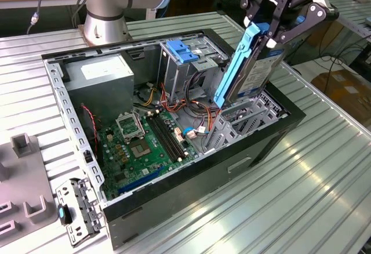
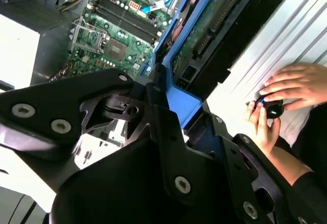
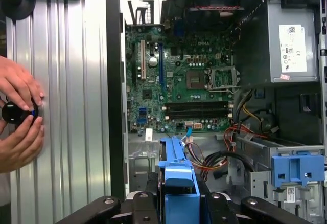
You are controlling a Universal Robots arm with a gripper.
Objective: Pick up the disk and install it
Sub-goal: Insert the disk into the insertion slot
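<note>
1. Over the open computer case (image 1: pixel 191 199), the gripper (image 1: pixel 268 33) had its fingers (image 1: pixel 261 7) clamped on the disk (image 1: pixel 258 71), which hung tilted on edge just above the drive bay (image 1: pixel 243 115).
2. Install step, I'd say; the disk wasn't seated yet.
3. Seating it would need the rails square to the bay.

The robot arm of silver-grey metal tubes and pale blue joint caps (image 1: pixel 105 7) stands upright on its round base at the far side of the exterior view, its upper part out of sight above. Its black linkage gripper (image 1: pixel 271 31) hangs at the exterior view's right, tilted. The jointed black fingers (image 1: pixel 301 19) are clamped on the upper end of the flat silver-metal disk with blue plastic side rails (image 1: pixel 250 68), which slants steeply below. In both wrist views the black finger links sit pressed against either side of the disk's blue rail.
</note>
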